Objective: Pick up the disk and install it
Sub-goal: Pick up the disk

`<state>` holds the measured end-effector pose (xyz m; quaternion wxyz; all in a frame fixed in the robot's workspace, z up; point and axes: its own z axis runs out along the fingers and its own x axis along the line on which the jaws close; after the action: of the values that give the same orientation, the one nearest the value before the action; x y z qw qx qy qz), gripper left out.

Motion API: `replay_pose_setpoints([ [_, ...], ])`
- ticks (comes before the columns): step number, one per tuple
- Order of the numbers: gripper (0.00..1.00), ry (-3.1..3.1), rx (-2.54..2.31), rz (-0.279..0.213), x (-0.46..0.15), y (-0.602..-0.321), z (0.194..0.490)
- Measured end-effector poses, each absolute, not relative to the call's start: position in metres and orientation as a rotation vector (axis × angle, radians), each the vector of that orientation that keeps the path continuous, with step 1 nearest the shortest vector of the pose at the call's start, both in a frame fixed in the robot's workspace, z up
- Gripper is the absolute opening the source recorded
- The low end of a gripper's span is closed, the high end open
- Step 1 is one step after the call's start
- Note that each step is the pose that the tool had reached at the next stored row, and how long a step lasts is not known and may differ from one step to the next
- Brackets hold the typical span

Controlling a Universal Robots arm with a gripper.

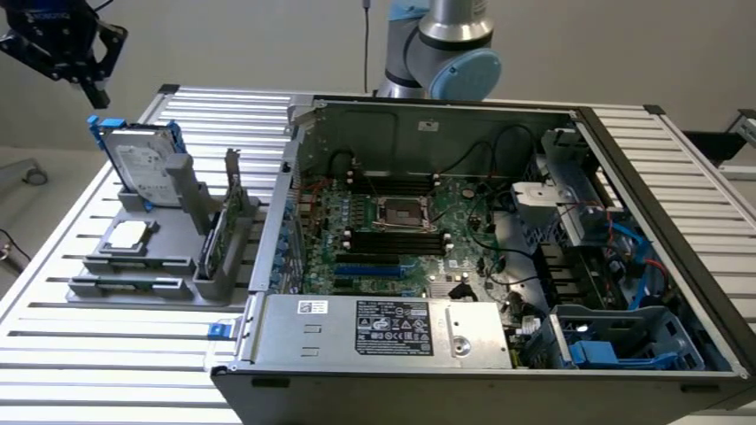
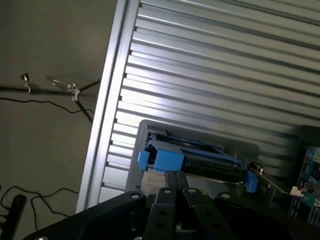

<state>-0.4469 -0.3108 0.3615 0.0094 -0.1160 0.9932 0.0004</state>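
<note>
Ribbed table [image 1: 95,354]; closed, empty claw [image 1: 95,88] above the disk [image 1: 140,164], half hidden by its stand [image 1: 177,184].

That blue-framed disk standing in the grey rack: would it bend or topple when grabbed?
The disk is probably stiff and fairly heavy for its size, given its metal body and plastic frame. Standing on edge, it might tip once lifted clear of the rack.
</note>
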Motion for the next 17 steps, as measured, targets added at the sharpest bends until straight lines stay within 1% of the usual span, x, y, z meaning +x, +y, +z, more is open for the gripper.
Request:
replay_pose_setpoints([
  [17, 0.11, 3.009, -0.835, 0.006, -0.4469, -0.3108, 0.3596],
])
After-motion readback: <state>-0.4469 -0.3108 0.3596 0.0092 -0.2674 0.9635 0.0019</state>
